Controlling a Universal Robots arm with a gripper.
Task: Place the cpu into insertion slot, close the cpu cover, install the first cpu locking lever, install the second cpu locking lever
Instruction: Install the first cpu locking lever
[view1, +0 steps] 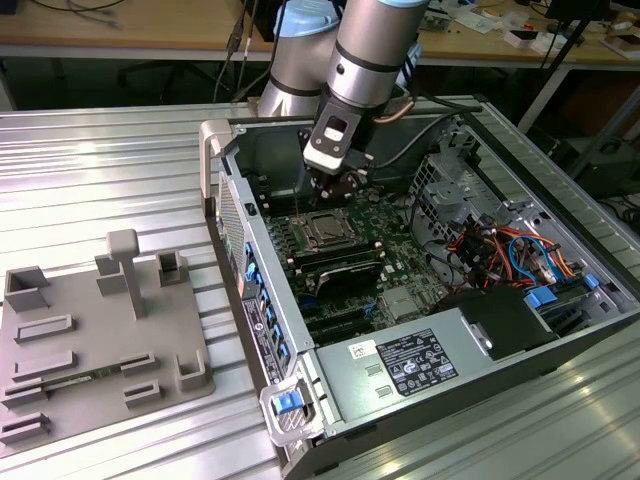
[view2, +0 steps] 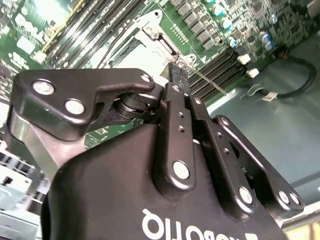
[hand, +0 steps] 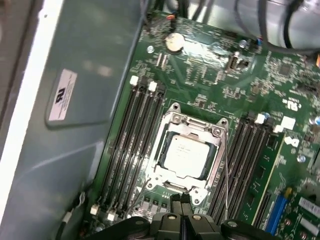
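The cpu (hand: 184, 156) lies in the insertion slot (hand: 161, 150), silvery top face up. The cpu cover (hand: 192, 121) rests flat over it, and the chip shows through its hollow middle. One thin wire lever (hand: 226, 170) runs along one side of the socket, and another (hand: 138, 196) slants off the opposite corner. My gripper (hand: 181, 201) hangs just off the socket's edge with its black fingers pressed together and nothing between them. In the second wrist view the fingertips (view2: 178, 75) sit close to the end of a wire lever (view2: 210, 82). The exterior view has the gripper (view1: 335, 192) right above the socket (view1: 326, 230).
Long black memory slots (hand: 134, 145) flank the socket on both sides. The open computer case (view1: 215, 150) walls in the board, with cable bundles (view1: 505, 250) and a power supply (view1: 420, 365) at the exterior view's right. A grey fixture plate (view1: 100, 340) lies at its left.
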